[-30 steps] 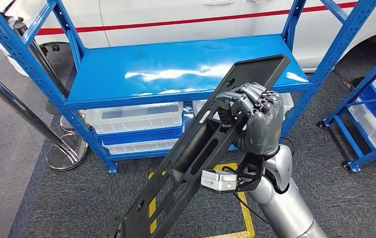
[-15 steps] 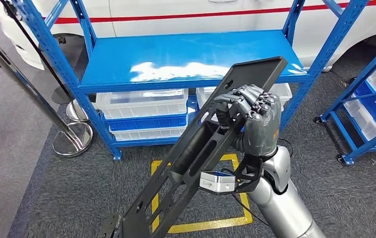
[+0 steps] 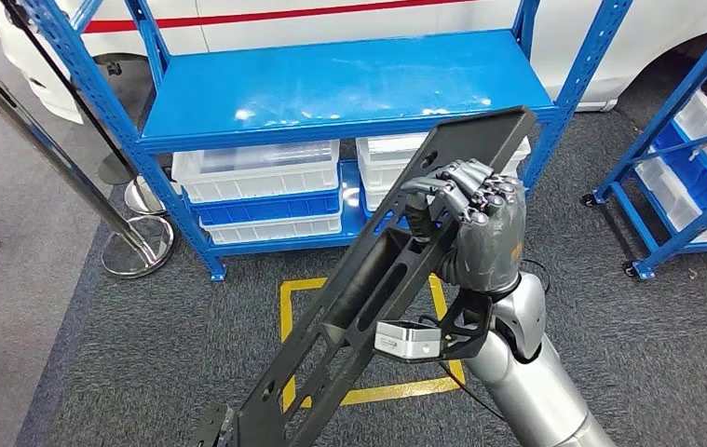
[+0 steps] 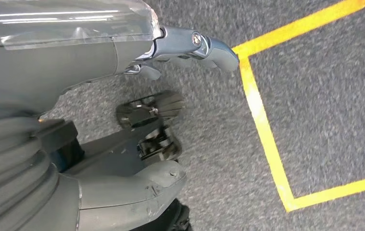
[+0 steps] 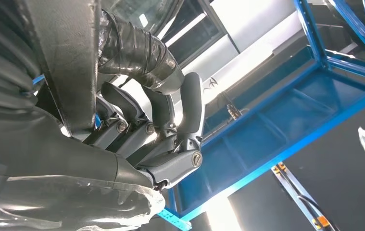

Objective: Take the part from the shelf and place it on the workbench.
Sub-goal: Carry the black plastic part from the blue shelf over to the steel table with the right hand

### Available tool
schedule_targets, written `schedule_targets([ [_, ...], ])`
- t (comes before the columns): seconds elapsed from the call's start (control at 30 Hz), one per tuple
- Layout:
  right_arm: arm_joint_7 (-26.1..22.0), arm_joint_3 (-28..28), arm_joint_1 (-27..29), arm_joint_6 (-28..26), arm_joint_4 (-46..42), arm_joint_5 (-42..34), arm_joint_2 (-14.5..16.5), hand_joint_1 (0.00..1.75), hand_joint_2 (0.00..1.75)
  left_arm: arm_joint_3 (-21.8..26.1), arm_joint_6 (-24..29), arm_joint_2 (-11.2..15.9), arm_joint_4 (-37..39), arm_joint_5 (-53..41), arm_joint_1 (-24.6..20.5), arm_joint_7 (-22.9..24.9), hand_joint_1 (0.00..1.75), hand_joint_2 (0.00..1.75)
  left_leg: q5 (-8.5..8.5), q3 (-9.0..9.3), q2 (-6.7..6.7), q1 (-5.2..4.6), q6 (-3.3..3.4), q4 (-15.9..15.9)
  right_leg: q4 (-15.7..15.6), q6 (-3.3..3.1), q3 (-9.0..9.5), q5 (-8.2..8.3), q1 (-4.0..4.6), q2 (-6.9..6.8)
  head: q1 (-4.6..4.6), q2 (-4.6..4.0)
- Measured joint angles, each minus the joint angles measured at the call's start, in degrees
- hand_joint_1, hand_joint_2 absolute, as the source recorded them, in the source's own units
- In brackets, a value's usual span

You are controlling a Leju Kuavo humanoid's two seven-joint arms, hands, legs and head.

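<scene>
Part (image 3: 368, 289): long black slotted frame, held off the shelf (image 3: 331, 88), in front of it and well clear of its blue top board. It is carried on a slant, upper end toward the shelf, lower end dropping to the bottom edge of the head view, above the yellow floor marking (image 3: 289, 307).

Right hand (image 3: 475, 223) is clamped on the part's upper third, fingers (image 5: 170, 120) wrapped over one side rail and through a cut-out, as seen in the right wrist view.

Left hand (image 4: 156, 130): hangs low over the carpet, away from the shelf. Fingers are open with nothing in them, as seen in the left wrist view.

Handling, judged: the part is taken to be rigid, moulded or cast, no sag seen along its length. Probably moderate weight, but with the grip high and most of the length hanging below, a strong turning load on the wrist is expected. Swing of the lower end should be watched during any turn. The rail edge is narrow and smooth, so slip within the hand is possible. A hold nearer mid-length, on a cross web between slots, would be better balanced.

The worktop cannot be located from here. White bins (image 3: 256, 172) sit on the shelf's lower level; a steel post (image 3: 61, 158) stands left of the shelf.
</scene>
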Motion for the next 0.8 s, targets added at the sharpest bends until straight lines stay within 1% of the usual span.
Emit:
schedule_targets([
  [0.03,-0.01,0.05,-0.02,0.00,0.02,-0.01,0.00,1.75,1.75,-0.02,-0.01,0.00,0.00,0.00,0.01,-0.01,0.00,1.75,-2.65,-1.04,-0.01,0.02,-0.14,3.89,0.02,-0.23,-0.62,0.46,0.13,-0.04,0.00,0.00],
  [0.07,-0.02,0.11,-0.04,0.00,0.08,-0.02,-0.01,1.75,1.75,-0.05,-0.01,0.00,0.01,0.03,0.00,-0.01,0.00,1.75,-4.47,-1.72,-0.01,0.03,-0.19,7.26,0.06,-0.36,-1.29,0.92,0.27,-0.05,0.00,0.00],
  [0.1,-0.04,0.17,-0.07,0.00,0.16,-0.05,-0.02,1.75,1.75,-0.10,-0.03,0.00,0.01,0.08,-0.01,-0.02,0.00,1.75,-5.04,-1.52,-0.01,0.02,-0.11,8.94,0.13,-0.45,-1.95,1.34,0.42,-0.05,0.00,0.00],
  [0.13,-0.05,0.22,-0.08,0.00,0.27,-0.08,-0.03,1.75,1.75,-0.20,-0.04,0.00,0.02,0.14,-0.04,-0.05,0.00,1.75,-4.62,-0.37,-0.02,-0.01,0.09,8.79,0.22,-0.50,-2.56,1.74,0.56,-0.03,-0.01,0.00],
  [0.17,-0.08,0.25,-0.11,-0.01,0.36,-0.11,-0.04,1.75,1.75,-0.30,-0.05,0.00,0.03,0.21,-0.10,-0.08,0.00,1.75,-3.39,1.78,-0.06,-0.14,0.44,6.63,0.34,-0.51,-3.08,2.09,0.69,0.00,-0.01,0.00],
  [0.2,-0.10,0.26,-0.14,-0.01,0.42,-0.13,-0.05,1.75,1.75,-0.38,-0.06,0.01,0.04,0.25,-0.20,-0.12,0.00,1.75,-2.01,4.63,-0.18,-0.37,0.98,2.94,0.43,-0.50,-3.45,2.40,0.77,0.04,0.00,0.00],
  [0.23,-0.11,0.27,-0.21,-0.02,0.44,-0.13,-0.05,1.75,1.75,-0.43,-0.06,0.06,0.04,0.29,-0.36,-0.15,0.00,1.75,-1.29,7.39,-0.31,-0.62,1.63,-1.02,0.48,-0.38,-3.72,2.69,0.82,0.04,0.00,0.00],
  [0.27,-0.13,0.27,-0.29,-0.02,0.45,-0.14,-0.07,1.75,1.75,-0.44,-0.06,0.11,0.04,0.32,-0.55,-0.20,0.00,1.75,-0.95,9.52,-0.44,-0.93,2.17,-4.37,0.49,-0.17,-3.91,3.04,0.73,0.00,0.00,0.00],
  [0.3,-0.14,0.27,-0.38,-0.02,0.45,-0.16,-0.08,1.75,1.75,-0.45,-0.06,0.17,0.04,0.36,-0.71,-0.26,0.00,1.75,-0.92,10.74,-0.55,-1.19,2.61,-6.53,0.41,0.13,-4.06,3.45,0.52,-0.07,0.01,0.00],
  [0.33,-0.15,0.28,-0.46,-0.03,0.46,-0.21,-0.08,1.75,1.75,-0.48,-0.06,0.22,0.04,0.40,-0.82,-0.32,0.00,1.75,-0.94,11.07,-0.57,-1.38,2.90,-7.52,0.22,0.49,-4.20,3.96,0.30,-0.14,-0.01,0.00],
  [0.37,-0.15,0.28,-0.50,-0.03,0.46,-0.26,-0.09,1.75,1.75,-0.51,-0.06,0.21,0.04,0.48,-0.84,-0.39,0.00,1.75,-0.37,11.03,-0.56,-1.56,3.14,-8.14,-0.16,0.83,-4.25,4.53,0.07,-0.16,-0.01,0.00],
  [0.4,-0.16,0.29,-0.51,-0.04,0.48,-0.31,-0.11,1.75,1.75,-0.55,-0.07,0.19,0.04,0.58,-0.84,-0.43,0.00,1.75,0.48,11.07,-0.40,-1.49,3.32,-8.95,-0.40,1.07,-4.34,4.73,0.00,-0.13,0.01,0.00],
  [0.43,-0.17,0.29,-0.54,-0.05,0.48,-0.36,-0.14,1.75,1.75,-0.60,-0.07,0.16,0.04,0.67,-0.86,-0.45,0.00,1.75,1.41,11.05,-0.23,-1.38,3.54,-9.83,-0.16,1.27,-4.55,4.12,0.03,-0.05,0.01,0.00],
  [0.47,-0.19,0.30,-0.60,-0.06,0.49,-0.42,-0.17,1.75,1.75,-0.65,-0.08,0.13,0.05,0.77,-0.96,-0.48,0.00,1.75,2.35,10.88,-0.05,-1.22,3.68,-10.65,1.13,1.49,-5.06,2.51,0.04,0.04,0.03,0.00],
  [0.5,-0.20,0.31,-0.63,-0.07,0.50,-0.48,-0.21,1.75,1.75,-0.71,-0.09,0.10,0.05,0.84,-1.06,-0.49,0.00,1.75,3.14,10.47,0.12,-1.04,3.66,-11.09,3.79,1.71,-5.92,-0.03,-0.02,0.09,0.03,0.00],
  [0.53,-0.20,0.32,-0.65,-0.08,0.51,-0.53,-0.24,1.75,1.75,-0.77,-0.10,0.08,0.06,0.87,-1.13,-0.50,0.00,1.75,3.67,9.70,0.16,-1.03,3.67,-11.02,7.23,2.02,-6.93,-2.75,-0.17,0.13,0.03,0.00],
  [0.57,-0.20,0.32,-0.63,-0.09,0.52,-0.56,-0.28,1.75,1.75,-0.82,-0.11,0.05,0.07,0.90,-1.16,-0.50,0.00,1.75,4.16,8.78,0.22,-0.99,3.56,-10.72,10.92,2.38,-7.85,-4.81,-0.40,0.13,0.03,0.00],
  [0.6,-0.20,0.33,-0.59,-0.09,0.54,-0.57,-0.32,1.75,1.75,-0.87,-0.12,0.03,0.07,0.90,-1.13,-0.50,0.00,1.75,4.62,7.77,0.29,-0.93,3.35,-10.31,13.63,2.77,-8.22,-5.64,-0.67,0.12,0.03,0.00],
  [0.63,-0.20,0.34,-0.57,-0.09,0.55,-0.57,-0.37,1.75,1.75,-0.90,-0.13,0.01,0.07,0.90,-1.10,-0.50,0.00,1.75,5.06,6.70,0.35,-0.81,3.13,-9.80,14.66,3.17,-7.77,-5.20,-0.96,0.11,0.03,0.00],
  [0.67,-0.20,0.35,-0.57,-0.09,0.56,-0.57,-0.41,1.75,1.75,-0.91,-0.13,0.00,0.07,0.90,-1.11,-0.50,0.00,1.75,5.47,5.55,0.40,-0.62,2.82,-9.17,13.85,3.61,-6.35,-3.90,-1.30,0.07,0.03,0.00],
  [0.7,-0.20,0.36,-0.58,-0.09,0.58,-0.57,-0.43,1.75,1.75,-0.91,-0.13,0.00,0.07,0.90,-1.13,-0.50,0.00,1.75,5.83,4.39,0.42,-0.39,2.46,-8.41,11.31,4.07,-4.06,-2.59,-1.68,0.04,0.03,0.00],
  [0.73,-0.20,0.36,-0.61,-0.09,0.58,-0.57,-0.43,1.75,1.75,-0.91,-0.12,0.05,0.07,0.90,-1.15,-0.50,0.00,1.75,6.13,3.22,0.38,-0.23,2.07,-7.61,8.04,4.55,-1.57,-2.37,-1.82,0.04,0.05,0.00],
  [0.77,-0.21,0.37,-0.59,-0.10,0.58,-0.57,-0.43,1.75,1.75,-0.92,-0.11,0.07,0.07,0.89,-1.14,-0.49,0.00,1.75,6.40,2.26,0.30,-0.13,1.68,-6.80,5.37,4.50,0.22,-2.50,-1.78,0.15,-0.02,0.00],
  [0.8,-0.22,0.38,-0.58,-0.12,0.59,-0.58,-0.45,1.75,1.75,-0.92,-0.11,0.09,0.07,0.89,-1.12,-0.51,0.00,1.75,6.67,1.56,0.23,-0.12,1.30,-6.13,3.51,4.18,1.21,-3.15,-1.68,0.30,-0.08,0.00],
])
